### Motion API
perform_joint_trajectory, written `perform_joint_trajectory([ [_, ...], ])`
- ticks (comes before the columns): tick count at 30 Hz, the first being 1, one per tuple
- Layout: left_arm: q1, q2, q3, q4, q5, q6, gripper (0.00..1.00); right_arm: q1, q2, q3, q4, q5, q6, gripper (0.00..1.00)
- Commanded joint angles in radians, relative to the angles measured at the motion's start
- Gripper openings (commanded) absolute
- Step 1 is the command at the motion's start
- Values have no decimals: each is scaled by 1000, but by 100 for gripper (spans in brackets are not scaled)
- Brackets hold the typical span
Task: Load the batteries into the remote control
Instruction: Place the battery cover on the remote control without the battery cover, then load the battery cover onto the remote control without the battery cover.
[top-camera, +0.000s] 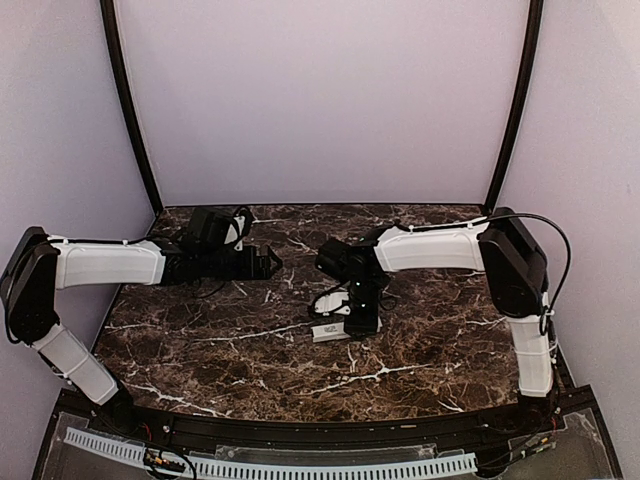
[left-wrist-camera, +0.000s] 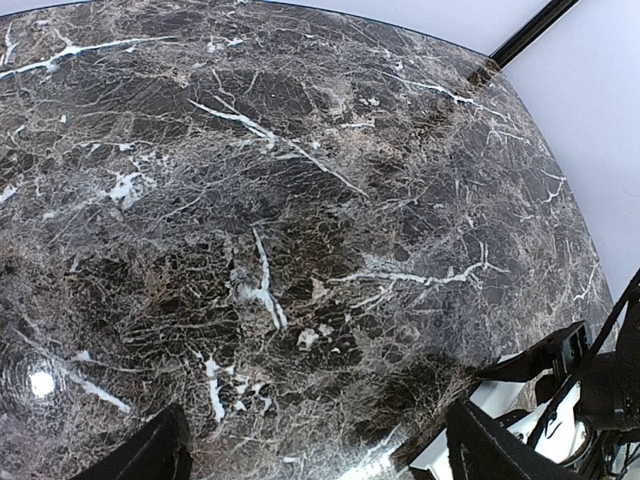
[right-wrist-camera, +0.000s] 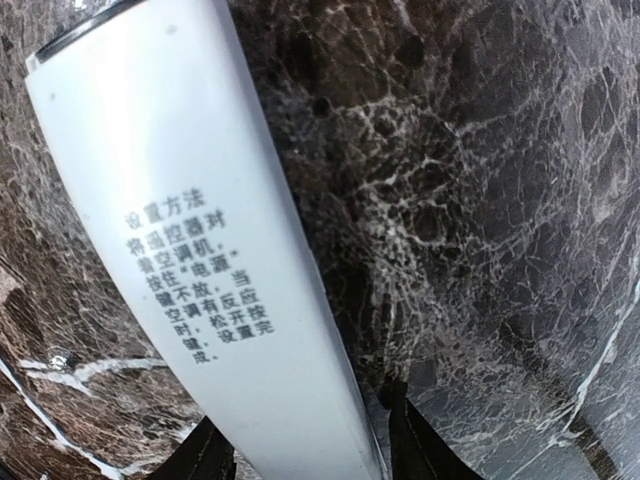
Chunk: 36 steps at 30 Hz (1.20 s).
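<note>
The remote control (right-wrist-camera: 190, 230) is a long white bar with black printed characters on its face. It runs up and to the left between my right gripper's fingers (right-wrist-camera: 415, 445). My right gripper (right-wrist-camera: 305, 455) is part open around its near end. In the top view the right gripper (top-camera: 358, 322) points down at the middle of the table, with the remote control's white end (top-camera: 328, 331) showing at its left. My left gripper (top-camera: 270, 262) hovers left of centre. It is open and empty (left-wrist-camera: 320, 455), over bare marble. No batteries show in any view.
The dark marble table (top-camera: 220, 340) has purple walls behind and at both sides. A black rail and a white slotted strip (top-camera: 260, 465) run along the near edge. The right arm's black parts and cables (left-wrist-camera: 590, 390) show at the lower right of the left wrist view.
</note>
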<state>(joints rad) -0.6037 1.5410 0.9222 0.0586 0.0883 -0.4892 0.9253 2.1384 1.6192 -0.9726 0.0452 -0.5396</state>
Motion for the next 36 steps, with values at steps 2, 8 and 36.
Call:
perform_joint_trajectory([
  [2, 9, 1, 9, 4, 8, 26, 88, -6, -63, 7, 16, -40, 7, 52],
  [8, 4, -25, 8, 19, 46, 93, 89, -14, -152, 0, 12, -132, 2, 57],
  [36, -306, 245, 190, -482, -45, 640, 45, -269, -403, -420, 254, -11, 1042, 0],
])
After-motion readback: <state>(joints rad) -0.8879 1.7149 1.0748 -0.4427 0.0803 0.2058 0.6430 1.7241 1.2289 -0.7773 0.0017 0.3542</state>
